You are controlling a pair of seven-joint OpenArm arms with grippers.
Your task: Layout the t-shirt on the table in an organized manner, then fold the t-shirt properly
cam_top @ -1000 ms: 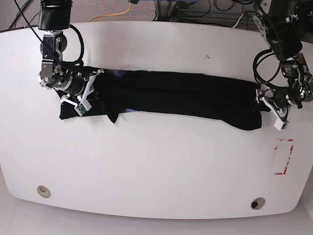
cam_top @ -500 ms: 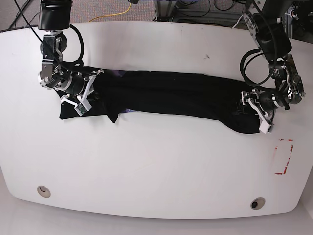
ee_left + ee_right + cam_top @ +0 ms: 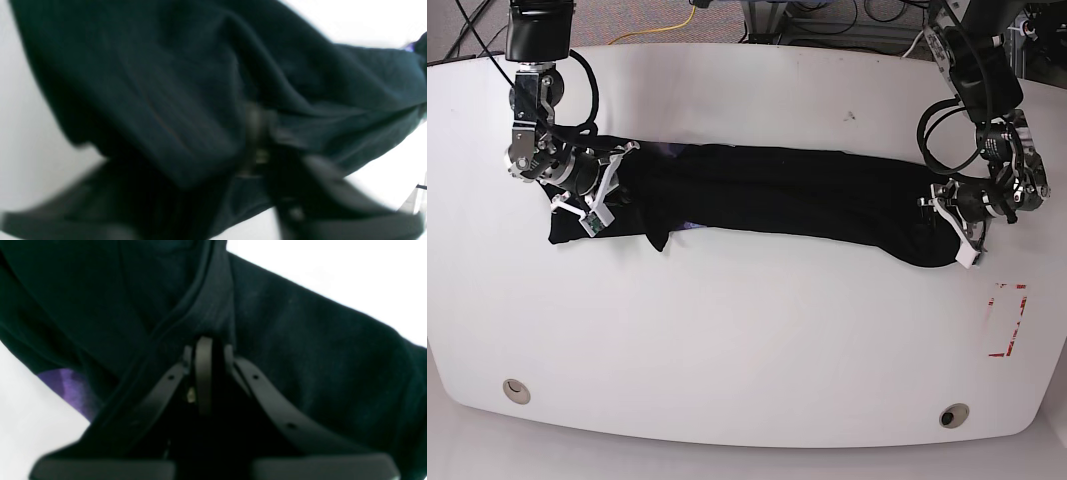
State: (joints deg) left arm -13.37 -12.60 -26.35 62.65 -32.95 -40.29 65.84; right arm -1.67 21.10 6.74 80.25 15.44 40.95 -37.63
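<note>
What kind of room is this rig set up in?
Probably a robotics lab or test bench: a white table with red tape marks, loose cables on the floor behind, and the t-shirt between two arms.

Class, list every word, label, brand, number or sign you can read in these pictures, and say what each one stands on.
None can be read.
The t-shirt: black fabric with some purple, no lettering visible.
The table: red tape corner marks only, with no letters or numbers on them.
The left gripper and right gripper: no legible label; both wrist views are blurred.
</note>
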